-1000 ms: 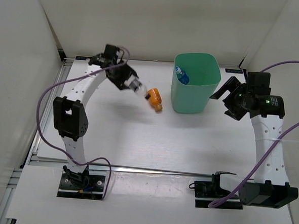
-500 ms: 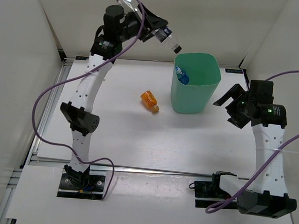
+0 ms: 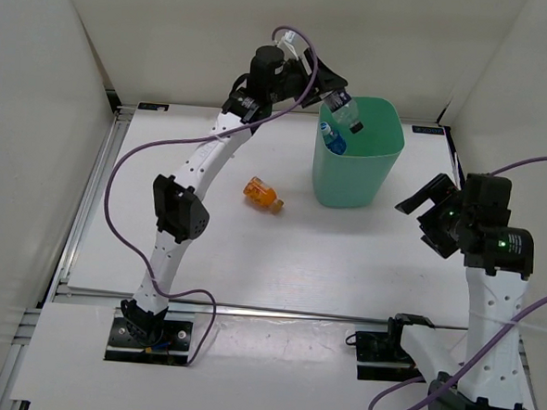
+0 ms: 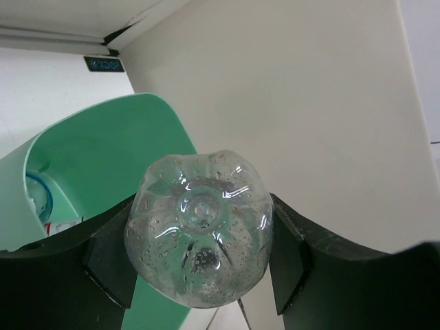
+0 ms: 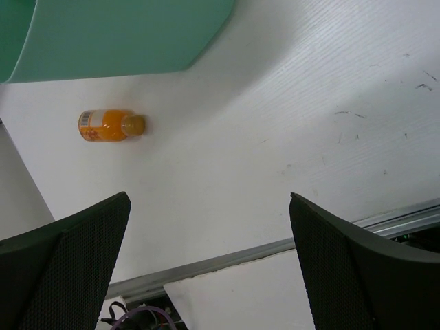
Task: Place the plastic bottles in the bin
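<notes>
My left gripper (image 3: 329,89) is shut on a clear bottle with a black cap (image 3: 344,111) and holds it tilted, cap down, over the rim of the mint-green bin (image 3: 354,177). In the left wrist view the bottle's base (image 4: 199,237) fills the space between my fingers, with the bin (image 4: 103,158) behind it. A clear bottle with a blue label (image 3: 332,139) lies inside the bin. The squat orange bottle (image 3: 262,193) lies on the table left of the bin, also in the right wrist view (image 5: 110,126). My right gripper (image 3: 431,213) is open and empty, right of the bin.
White walls enclose the table on the left, back and right. A metal rail (image 3: 276,309) runs along the table's near edge. The red-capped bottle is not in view.
My left arm has swung right and raised the black-capped bottle until it is over the bin's rim. The orange bottle has rolled slightly left. My right gripper has drifted down and right.
</notes>
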`<state>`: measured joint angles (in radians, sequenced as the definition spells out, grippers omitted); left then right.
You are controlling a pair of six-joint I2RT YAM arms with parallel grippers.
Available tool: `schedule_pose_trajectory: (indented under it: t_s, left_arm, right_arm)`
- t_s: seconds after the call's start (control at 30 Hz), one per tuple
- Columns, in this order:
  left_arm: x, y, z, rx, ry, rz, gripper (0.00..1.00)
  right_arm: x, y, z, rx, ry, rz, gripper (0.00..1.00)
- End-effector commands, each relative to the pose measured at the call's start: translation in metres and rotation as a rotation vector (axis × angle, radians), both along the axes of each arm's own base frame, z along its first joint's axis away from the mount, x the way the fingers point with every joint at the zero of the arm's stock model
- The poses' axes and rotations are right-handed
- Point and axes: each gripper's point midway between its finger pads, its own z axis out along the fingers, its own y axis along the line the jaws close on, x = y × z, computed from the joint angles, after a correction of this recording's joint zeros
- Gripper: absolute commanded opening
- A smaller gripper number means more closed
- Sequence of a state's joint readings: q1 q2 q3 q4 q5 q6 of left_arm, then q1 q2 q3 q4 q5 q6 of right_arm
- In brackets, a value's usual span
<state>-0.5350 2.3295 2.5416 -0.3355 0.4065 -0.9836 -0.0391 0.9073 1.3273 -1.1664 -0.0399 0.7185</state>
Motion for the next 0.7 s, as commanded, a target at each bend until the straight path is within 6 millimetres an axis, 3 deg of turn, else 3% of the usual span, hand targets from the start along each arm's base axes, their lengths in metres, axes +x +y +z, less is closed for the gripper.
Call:
schedule_pose_trajectory:
  t_s: [0.0,0.07,0.13,0.33,0.4,0.43,0.47,0.5,0.53,0.57,0.6,0.63,0.67]
  left_arm:
    - [-0.002,0.004,0.033,-0.040,-0.099,0.018,0.66]
    - [0.001,0.004,0.033,-0.053,-0.086,0.027,0.76]
    - [0.002,0.005,0.036,-0.058,-0.094,0.036,1.00]
    - [-0.023,0.001,0.065,-0.043,-0.184,0.015,1.00]
    - [-0.028,0.005,0.061,-0.010,-0.197,0.014,1.00]
    - [-0.043,0.015,0.084,-0.008,-0.247,0.016,1.00]
    - [-0.037,0.037,0.088,0.005,-0.249,0.065,1.00]
    - [-0.032,0.049,0.059,0.052,-0.180,0.100,1.00]
    - [-0.027,0.070,0.060,0.066,-0.169,0.186,1.00]
    - [-0.046,0.099,0.095,0.041,-0.210,0.251,1.00]
    - [-0.039,0.122,0.064,0.094,-0.143,0.320,1.00]
    - [-0.050,0.161,0.088,0.055,-0.133,0.434,1.00]
    - [-0.054,0.177,0.079,0.051,-0.076,0.486,1.00]
  right_arm:
    - [-0.014,-0.006,0.000,-0.028,0.001,-0.021,1.00]
    - [-0.018,-0.007,0.000,-0.034,0.003,-0.028,1.00]
    - [-0.022,-0.008,0.000,-0.043,0.002,-0.019,1.00]
    - [-0.021,-0.006,-0.008,-0.040,0.030,-0.002,1.00]
    - [-0.015,-0.003,-0.009,-0.028,0.025,0.009,1.00]
    - [-0.015,-0.001,-0.008,-0.018,0.024,0.019,1.00]
    - [-0.011,-0.001,-0.008,-0.018,0.021,0.019,1.00]
    - [-0.011,-0.001,-0.008,-0.018,0.021,0.019,1.00]
    - [-0.008,0.001,-0.008,-0.010,0.021,0.026,1.00]
    - [-0.008,0.000,-0.012,-0.017,0.029,0.034,1.00]
    - [-0.009,0.002,-0.011,-0.010,0.029,0.040,1.00]
    - [-0.006,0.002,-0.015,-0.017,0.037,0.048,1.00]
    - [-0.006,0.001,-0.015,-0.023,0.036,0.055,1.00]
